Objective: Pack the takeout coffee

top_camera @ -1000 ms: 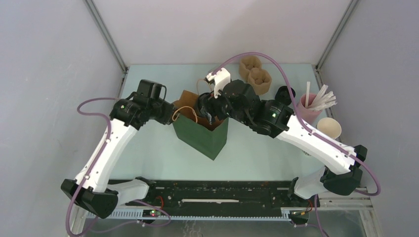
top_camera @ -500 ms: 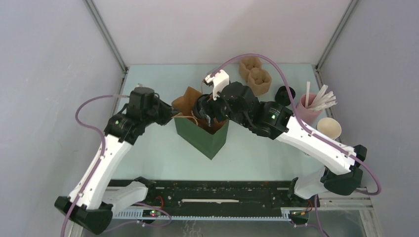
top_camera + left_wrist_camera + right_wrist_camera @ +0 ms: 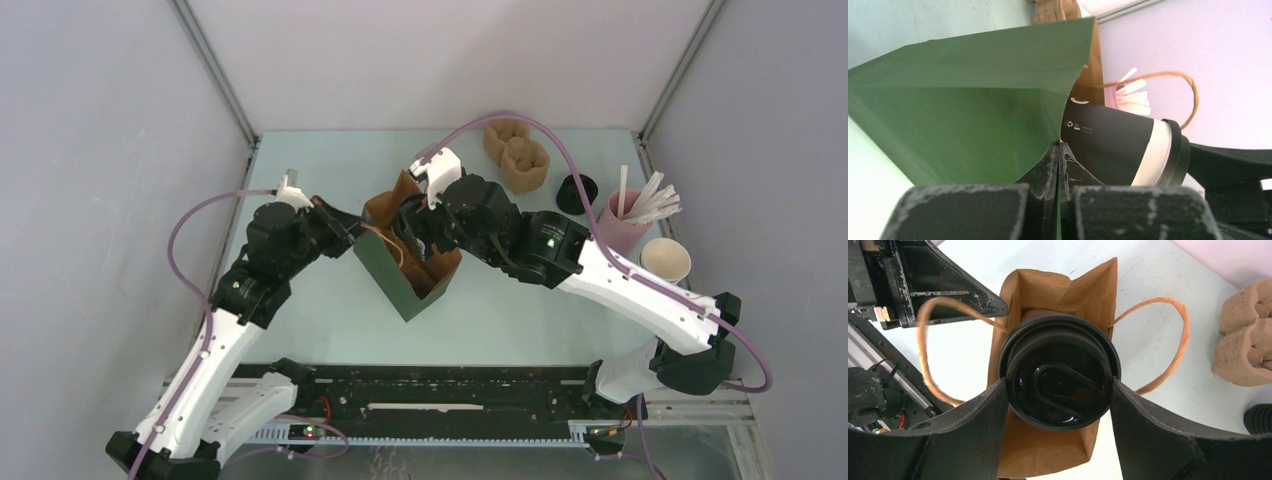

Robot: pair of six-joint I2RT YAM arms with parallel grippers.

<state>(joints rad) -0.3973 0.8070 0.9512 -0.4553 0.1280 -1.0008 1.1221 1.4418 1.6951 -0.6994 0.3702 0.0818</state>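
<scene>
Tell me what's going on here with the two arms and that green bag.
The robot is packing a coffee to go. The right pincer grips the black-lidded takeout coffee cup by its sides, with the cup partway into the mouth of the green paper bag and its lid end outside. The left pincer is shut on the bag's wall, holding it steady. The cup is not yet released.

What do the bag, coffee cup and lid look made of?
The bag looks like paper: matte green outside, brown inside, creased; its handles seem twisted paper cord. The coffee cup is probably paper, with a matte black-and-white printed wall. The lid looks like moulded black plastic, glossy with reflections.
</scene>
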